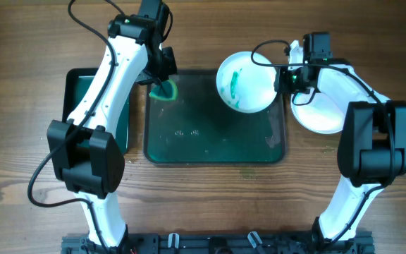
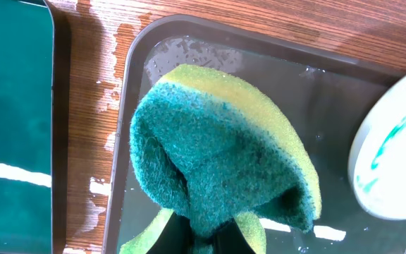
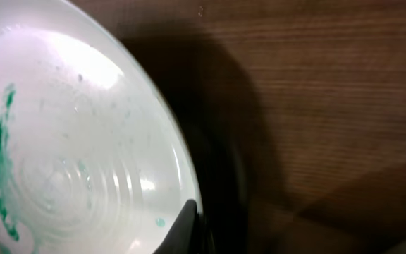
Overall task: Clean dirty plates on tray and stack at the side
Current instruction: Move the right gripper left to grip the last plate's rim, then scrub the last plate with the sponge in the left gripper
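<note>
A white plate point(image 1: 247, 81) with a teal-green smear is held tilted above the back right corner of the large dark-green tray point(image 1: 210, 152). My right gripper point(image 1: 285, 77) is shut on its right rim; the plate also shows in the right wrist view point(image 3: 83, 155), with one finger point(image 3: 182, 229) over the rim. My left gripper point(image 1: 162, 79) is shut on a green and yellow sponge point(image 1: 164, 89), folded, over the tray's back left corner point(image 2: 136, 49). In the left wrist view the sponge point(image 2: 217, 141) fills the middle and the plate's edge point(image 2: 393, 162) is at the right. A clean white plate point(image 1: 319, 116) lies on the table right of the tray.
A smaller deep green tray point(image 1: 76, 95) stands left of the large tray, partly under my left arm. Water drops lie on the wood between the two trays point(image 2: 97, 106) and on the wet tray floor point(image 1: 189, 132). The table is brown wood.
</note>
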